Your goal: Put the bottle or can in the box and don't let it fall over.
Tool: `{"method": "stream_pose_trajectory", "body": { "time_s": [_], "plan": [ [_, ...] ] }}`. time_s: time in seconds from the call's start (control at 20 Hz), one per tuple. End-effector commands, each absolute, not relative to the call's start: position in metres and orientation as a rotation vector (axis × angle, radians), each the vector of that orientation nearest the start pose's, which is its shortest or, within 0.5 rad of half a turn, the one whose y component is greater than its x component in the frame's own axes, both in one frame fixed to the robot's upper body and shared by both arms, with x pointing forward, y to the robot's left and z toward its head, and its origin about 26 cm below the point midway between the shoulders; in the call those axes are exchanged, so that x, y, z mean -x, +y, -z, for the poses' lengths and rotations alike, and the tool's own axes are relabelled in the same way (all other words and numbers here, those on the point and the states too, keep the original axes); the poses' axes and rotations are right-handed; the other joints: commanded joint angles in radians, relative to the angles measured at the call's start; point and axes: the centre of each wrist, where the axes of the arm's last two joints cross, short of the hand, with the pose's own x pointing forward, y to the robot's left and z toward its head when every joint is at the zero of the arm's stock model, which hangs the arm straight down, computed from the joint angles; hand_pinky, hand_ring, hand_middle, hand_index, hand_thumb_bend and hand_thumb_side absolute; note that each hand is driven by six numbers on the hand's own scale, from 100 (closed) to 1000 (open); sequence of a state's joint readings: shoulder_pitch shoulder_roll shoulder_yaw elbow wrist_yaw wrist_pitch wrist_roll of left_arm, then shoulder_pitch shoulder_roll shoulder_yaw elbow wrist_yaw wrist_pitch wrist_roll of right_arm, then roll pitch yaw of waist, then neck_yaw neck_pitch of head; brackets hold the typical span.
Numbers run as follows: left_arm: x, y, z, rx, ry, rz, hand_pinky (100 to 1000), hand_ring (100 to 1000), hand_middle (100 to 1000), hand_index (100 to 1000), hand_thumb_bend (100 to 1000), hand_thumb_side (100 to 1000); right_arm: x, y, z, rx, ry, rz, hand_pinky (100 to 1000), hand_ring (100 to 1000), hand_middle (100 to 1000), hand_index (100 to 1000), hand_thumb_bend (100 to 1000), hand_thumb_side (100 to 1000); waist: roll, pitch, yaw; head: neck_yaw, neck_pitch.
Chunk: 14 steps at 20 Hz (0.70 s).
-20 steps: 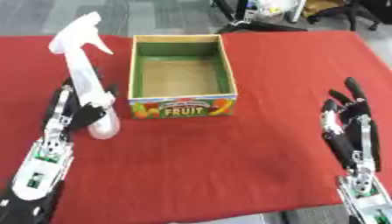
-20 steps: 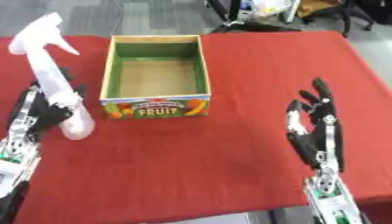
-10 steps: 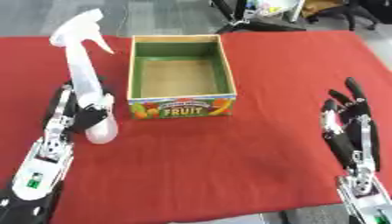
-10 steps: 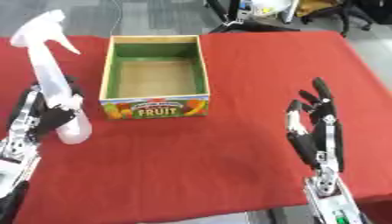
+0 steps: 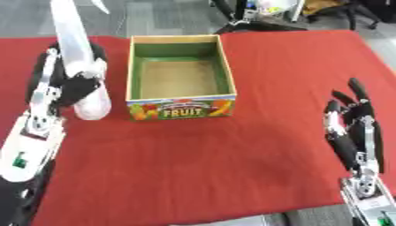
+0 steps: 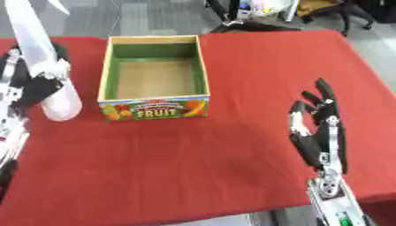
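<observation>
A white spray bottle (image 5: 81, 62) stands upright, lifted a little off the red table, its top cut off by the view's upper edge. My left hand (image 5: 68, 84) is shut on its body, just left of the box. The open cardboard box (image 5: 179, 77) with green inner walls and a "FRUIT" label on the front has nothing inside. At the lower right, well away from the box, my right hand (image 6: 318, 132) rests open with fingers up.
The red cloth (image 5: 201, 159) covers the table. Chair bases and floor clutter (image 5: 263, 13) lie beyond the far edge. The table's front edge runs along the bottom of the views.
My left hand has raised the spray bottle and brought it slightly farther from the box's left wall. The right hand has not moved.
</observation>
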State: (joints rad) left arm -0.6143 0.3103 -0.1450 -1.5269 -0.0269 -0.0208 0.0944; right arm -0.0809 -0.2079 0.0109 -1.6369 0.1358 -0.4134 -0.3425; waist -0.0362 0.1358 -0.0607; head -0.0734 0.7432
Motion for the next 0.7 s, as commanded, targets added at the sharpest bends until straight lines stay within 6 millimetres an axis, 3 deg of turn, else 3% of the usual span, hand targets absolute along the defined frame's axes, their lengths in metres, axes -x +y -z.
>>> {"method": "stream_pose_trajectory", "body": {
  "time_s": [0.05,0.1,0.3,0.55,0.7],
  "plan": [
    [-0.398,0.21,-0.219,-0.155,-2.199,0.477,311,749,332,570,100,100,-0.299,-0.28,-0.044,0.389,-2.183,-0.026,789,864,1000,960,100,473,0.0,-0.017,-0.011,0.003,-0.015],
    [-0.403,0.205,-0.225,-0.147,-2.202,0.496,312,750,333,571,100,185,-0.3,-0.279,-0.044,0.382,-2.185,-0.028,790,864,1000,960,100,470,-0.001,-0.016,-0.019,0.006,-0.016],
    [-0.429,0.184,-0.233,-0.111,-2.178,0.571,326,770,341,578,100,172,-0.303,-0.272,-0.046,0.344,-2.198,-0.039,790,864,1000,960,100,470,-0.007,-0.01,-0.056,0.025,-0.025],
    [-0.462,0.171,-0.215,-0.077,-2.094,0.613,353,806,358,596,100,149,-0.308,-0.262,-0.051,0.297,-2.218,-0.057,790,864,1000,960,100,469,-0.01,0.003,-0.097,0.042,-0.036],
    [-0.477,0.17,-0.201,-0.09,-2.043,0.622,426,863,409,632,100,100,-0.31,-0.257,-0.054,0.269,-2.229,-0.067,790,863,1000,960,100,470,-0.012,0.007,-0.119,0.049,-0.04]
  ]
}}
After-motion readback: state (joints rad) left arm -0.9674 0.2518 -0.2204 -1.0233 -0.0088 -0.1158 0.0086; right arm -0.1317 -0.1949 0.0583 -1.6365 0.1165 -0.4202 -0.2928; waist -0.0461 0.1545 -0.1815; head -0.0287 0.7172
